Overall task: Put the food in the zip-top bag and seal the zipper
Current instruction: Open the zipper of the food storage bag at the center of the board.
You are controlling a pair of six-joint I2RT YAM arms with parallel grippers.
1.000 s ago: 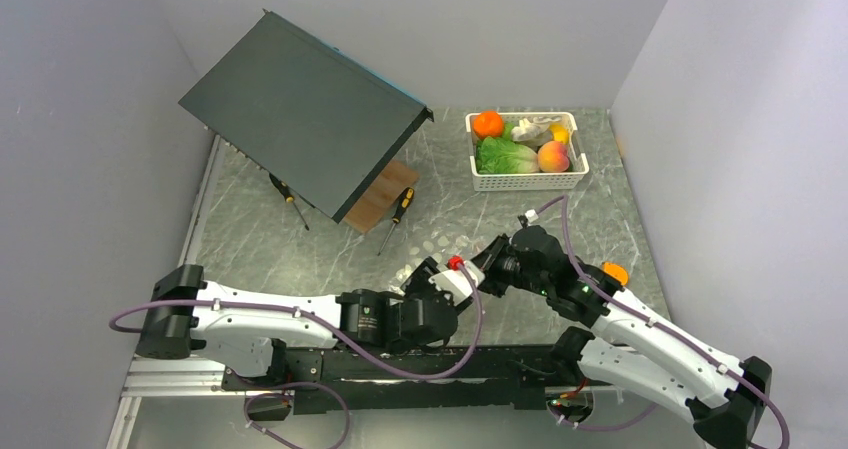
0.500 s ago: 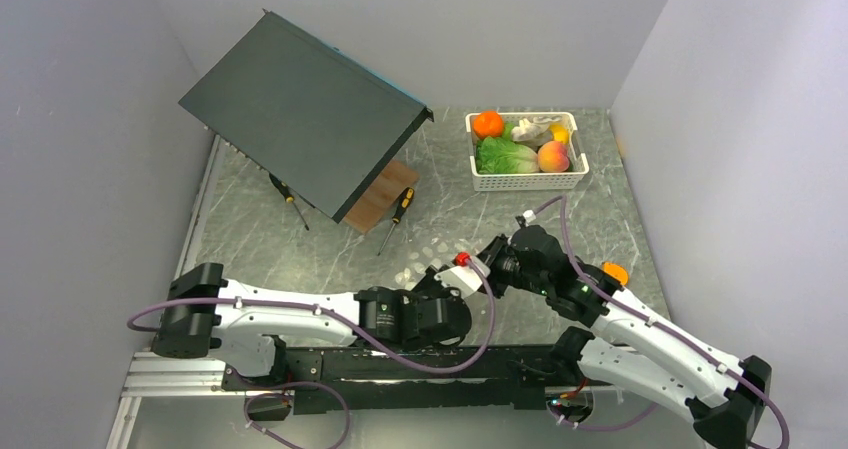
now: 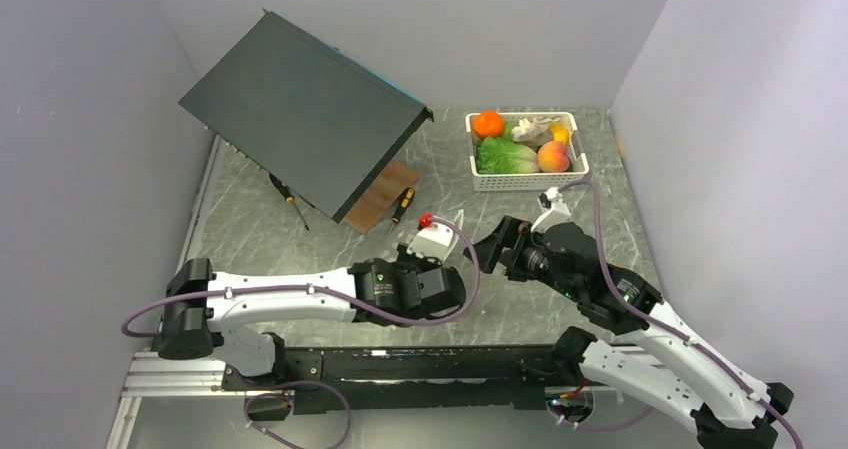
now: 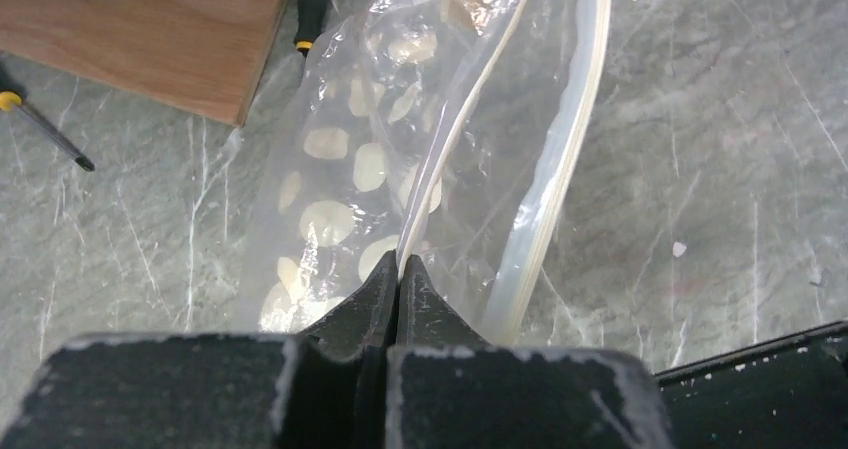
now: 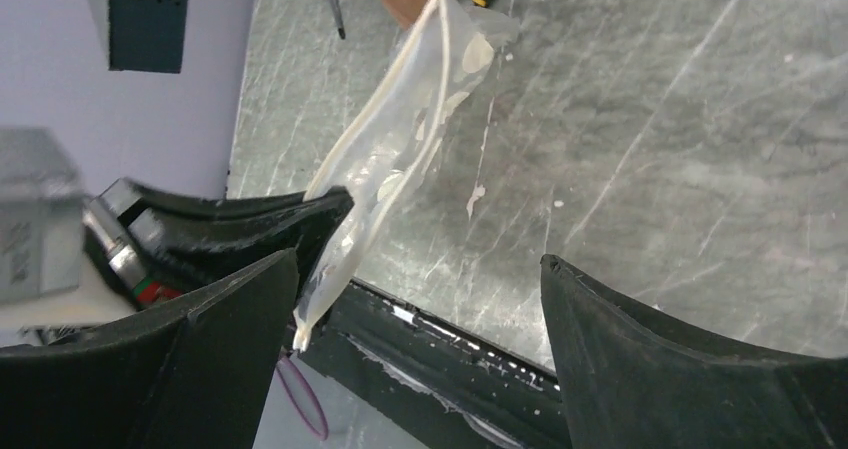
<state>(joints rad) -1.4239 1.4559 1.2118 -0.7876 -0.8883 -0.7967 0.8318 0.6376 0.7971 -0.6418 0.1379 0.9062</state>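
The clear zip-top bag (image 4: 350, 169) with white dots hangs from my left gripper (image 4: 400, 269), which is shut on one lip of its mouth. The zipper (image 4: 560, 159) shows as two whitish strips that stand apart; the pinched one runs up from the jaws. My right gripper (image 5: 418, 264) stands open just right of the bag (image 5: 400, 139), nothing between its fingers. The food sits in the white basket (image 3: 527, 180) at the back right: an orange (image 3: 488, 124), a peach (image 3: 552, 156), a green piece (image 3: 505, 156), a pale beige one (image 3: 532, 129) and a yellow one (image 3: 561, 132).
A dark flat box (image 3: 305, 114) leans tilted at the back left over a wooden board (image 3: 380, 197). Two screwdrivers (image 3: 288, 199) (image 3: 401, 206) lie beside the board. Grey walls close in on the left, the back and the right of the marbled table (image 3: 620, 239).
My left gripper has shut on the bag's lip. My right gripper has let go, opened wide and drawn back to the right.
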